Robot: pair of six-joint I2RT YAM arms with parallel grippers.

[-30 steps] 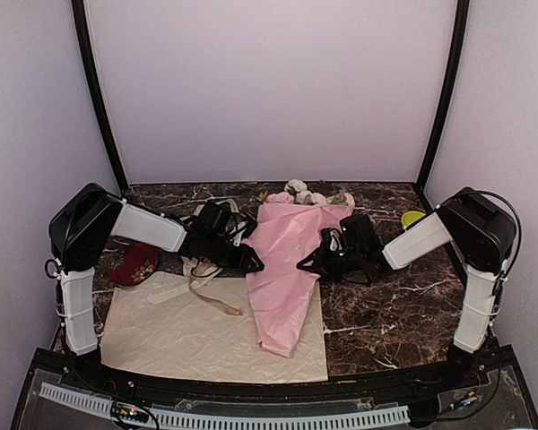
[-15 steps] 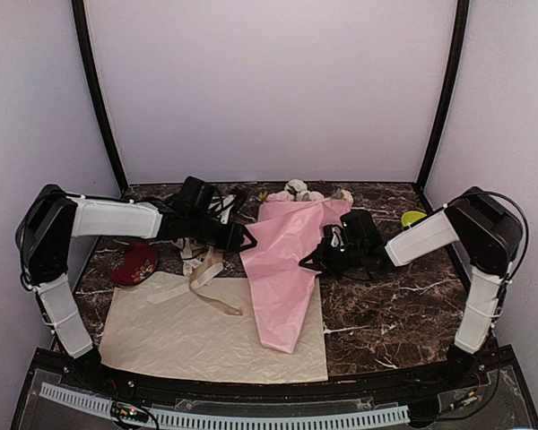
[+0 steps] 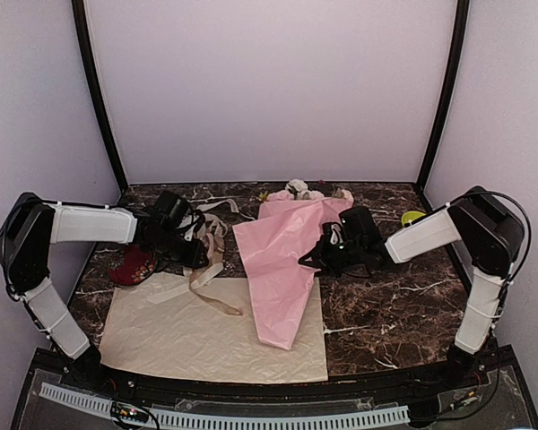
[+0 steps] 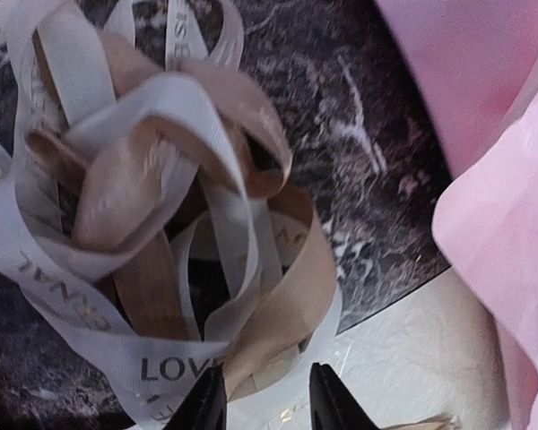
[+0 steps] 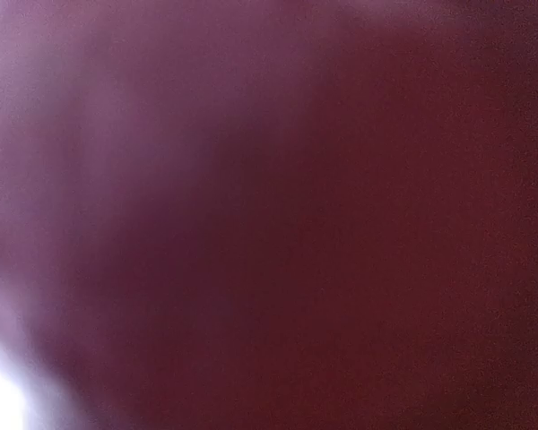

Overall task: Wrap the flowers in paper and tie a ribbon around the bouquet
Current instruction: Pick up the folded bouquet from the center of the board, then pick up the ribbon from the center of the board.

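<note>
Leftward and off the long pink paper-cone bouquet (image 3: 282,269) is where your left gripper (image 4: 264,405) has pulled back to since a second ago. It hangs over the ribbons left of the bouquet, fingers partly apart with nothing between them.

The left wrist view shows the flat tan satin ribbon (image 4: 282,313) looped through a cream-white printed ribbon (image 4: 72,278). Legible: "LOVE".

Your right gripper (image 3: 310,261) is closed at the bouquet's right edge. Its wrist view is a dark pink blur, so you cannot tell whether it pinches paper.

Pink and cream rose heads (image 3: 298,191) sit at the bouquet's far end.
</note>
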